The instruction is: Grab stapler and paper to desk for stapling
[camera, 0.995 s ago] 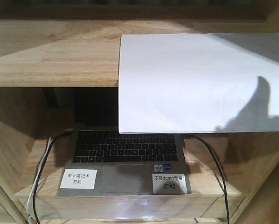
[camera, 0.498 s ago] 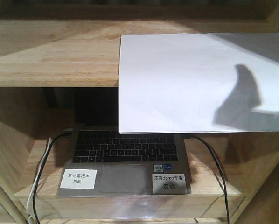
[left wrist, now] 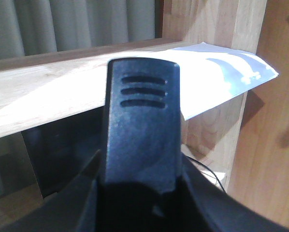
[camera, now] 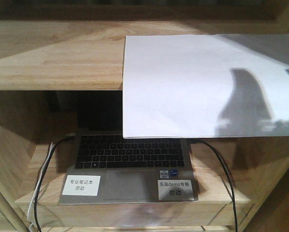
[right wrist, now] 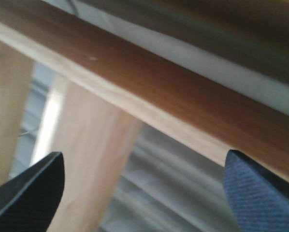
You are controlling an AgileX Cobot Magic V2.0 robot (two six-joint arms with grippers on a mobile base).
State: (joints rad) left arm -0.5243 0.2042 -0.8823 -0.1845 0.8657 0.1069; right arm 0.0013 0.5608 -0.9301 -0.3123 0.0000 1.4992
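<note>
A white sheet of paper (camera: 202, 87) lies on the upper shelf board (camera: 52, 58), its front edge hanging out over the shelf's lip. The left wrist view shows the paper (left wrist: 226, 72) sticking out past the board on the right. My left gripper (left wrist: 142, 169) is shut on the black stapler (left wrist: 142, 121), which stands up between its fingers, ribbed end on top, in front of the shelf. My right gripper (right wrist: 144, 193) is open with nothing between its fingers, just under a wooden board edge (right wrist: 149, 106). A gripper-shaped shadow falls on the paper's right part. The desk is out of view.
An open laptop (camera: 130, 164) with two white labels sits on the lower shelf under the paper. Black and white cables (camera: 43, 179) run off its left side and a black cable (camera: 222, 169) off its right. A wooden upright (left wrist: 217, 29) stands right of the paper.
The shadow on the paper has slid left and grown larger. The paper and the laptop have not moved.
</note>
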